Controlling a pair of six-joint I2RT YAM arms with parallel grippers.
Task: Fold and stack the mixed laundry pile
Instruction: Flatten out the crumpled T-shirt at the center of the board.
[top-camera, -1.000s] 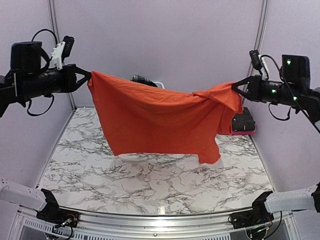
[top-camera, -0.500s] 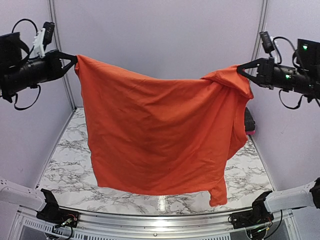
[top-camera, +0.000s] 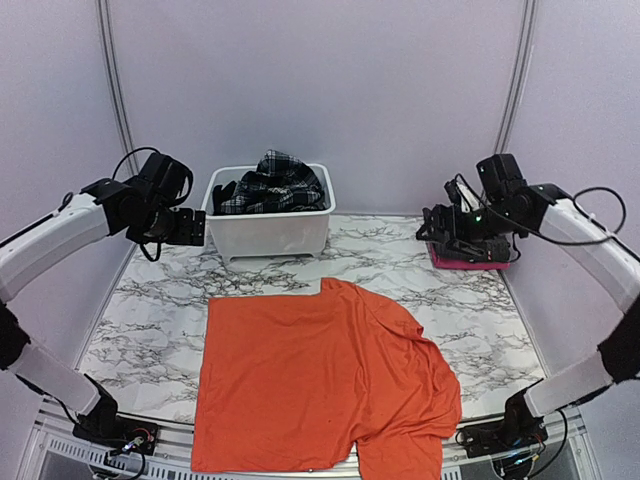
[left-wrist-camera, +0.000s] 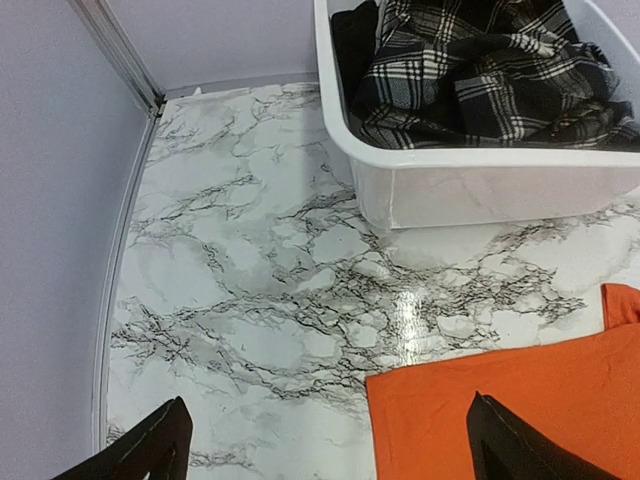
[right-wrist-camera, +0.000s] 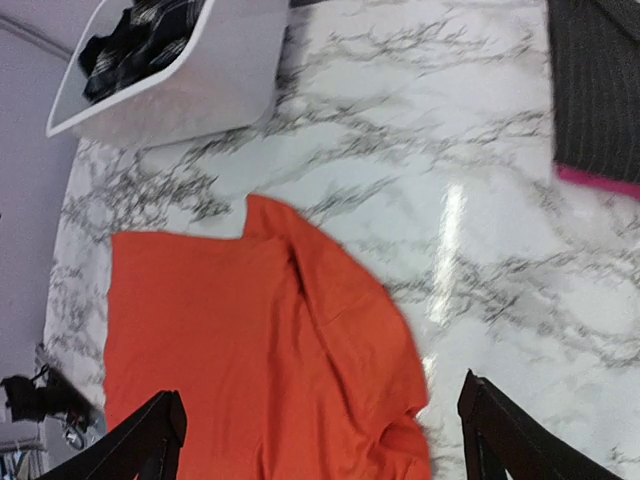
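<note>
Orange T-shirt (top-camera: 310, 380), light and limp, lies on the desk (top-camera: 150, 310) below the left tool (left-wrist-camera: 330, 445) and right tool (right-wrist-camera: 325, 430), both wide, empty; likely best pinched at the corners nearest each.

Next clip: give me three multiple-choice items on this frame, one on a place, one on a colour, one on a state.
1. Where is the large bright orange T-shirt?
A) hanging in the air
B) spread flat on the marble-patterned table
C) bunched in the far right corner

2. What colour is the crumpled garment in the white rectangular plastic tub?
A) black-and-white plaid
B) plain blue
C) red stripes

3. How are the left hand and right hand?
A) both open, holding nothing
B) both shut on the T-shirt
C) one open, one shut

Answers:
1 B, the overhead view shows it lying flat near the front edge.
2 A, the left wrist view shows the checks.
3 A, each wrist view shows fingers wide apart and gripping nothing.
</note>
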